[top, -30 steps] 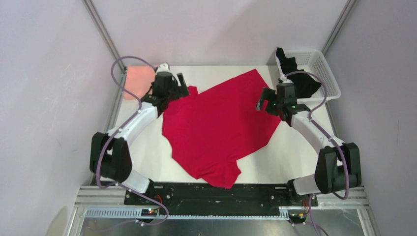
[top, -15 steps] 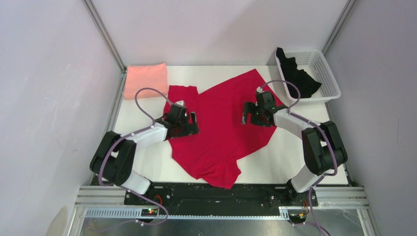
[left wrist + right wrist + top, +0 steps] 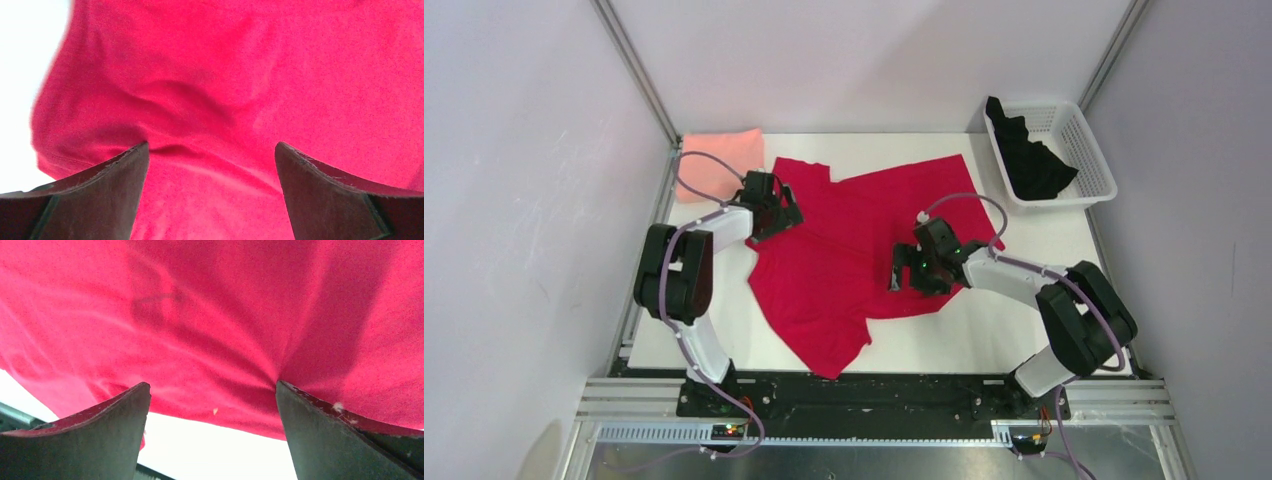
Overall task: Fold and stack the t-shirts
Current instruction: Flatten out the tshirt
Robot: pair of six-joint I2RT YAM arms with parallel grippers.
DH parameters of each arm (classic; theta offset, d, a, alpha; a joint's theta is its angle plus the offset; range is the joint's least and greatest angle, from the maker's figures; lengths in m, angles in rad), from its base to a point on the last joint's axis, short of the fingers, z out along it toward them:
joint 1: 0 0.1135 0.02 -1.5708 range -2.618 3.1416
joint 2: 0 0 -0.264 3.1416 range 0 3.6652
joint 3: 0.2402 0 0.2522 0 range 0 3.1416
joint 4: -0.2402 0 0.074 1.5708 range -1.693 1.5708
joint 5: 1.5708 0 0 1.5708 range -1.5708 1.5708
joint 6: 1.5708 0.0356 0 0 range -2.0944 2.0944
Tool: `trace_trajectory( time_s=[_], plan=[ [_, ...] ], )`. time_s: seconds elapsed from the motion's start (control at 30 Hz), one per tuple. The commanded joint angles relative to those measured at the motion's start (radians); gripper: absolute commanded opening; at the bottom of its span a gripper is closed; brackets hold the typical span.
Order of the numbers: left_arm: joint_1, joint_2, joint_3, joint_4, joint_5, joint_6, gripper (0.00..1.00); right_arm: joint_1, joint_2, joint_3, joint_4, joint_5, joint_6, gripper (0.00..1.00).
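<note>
1. Red t-shirt [image 3: 854, 250] lies rumpled and unfolded on the worktop [image 3: 1024, 330]; pink t-shirt [image 3: 714, 160] sits folded at the far left corner; black t-shirt [image 3: 1029, 165] is heaped in the basket [image 3: 1089, 150].
2. Left claw [image 3: 779, 210] is open, low over the red t-shirt's far left part; right claw [image 3: 904, 275] is open over its near right edge. Neither grips anything.
3. Step judged in hand: flattening the red t-shirt. The next move calls for each claw to pinch an edge and draw it taut.
</note>
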Motion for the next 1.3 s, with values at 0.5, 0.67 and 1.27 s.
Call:
trace_trajectory(
  time_s=[0.5,0.67,1.27],
  plan=[
    [-0.149,-0.419,-0.193,-0.088,0.041,0.039,1.00,-0.225,-0.464,-0.207,-0.103,0.191,0.207,0.99],
    [-0.270,-0.469,-0.321,-0.064,0.028,-0.044,1.00,-0.375,-0.434,-0.243,-0.027,0.186,0.186,0.95],
    [-0.293,-0.764,-0.685,-0.247,-0.104,-0.225,1.00,-0.426,-0.197,-0.302,0.177,0.104,0.203,0.13]
  ],
)
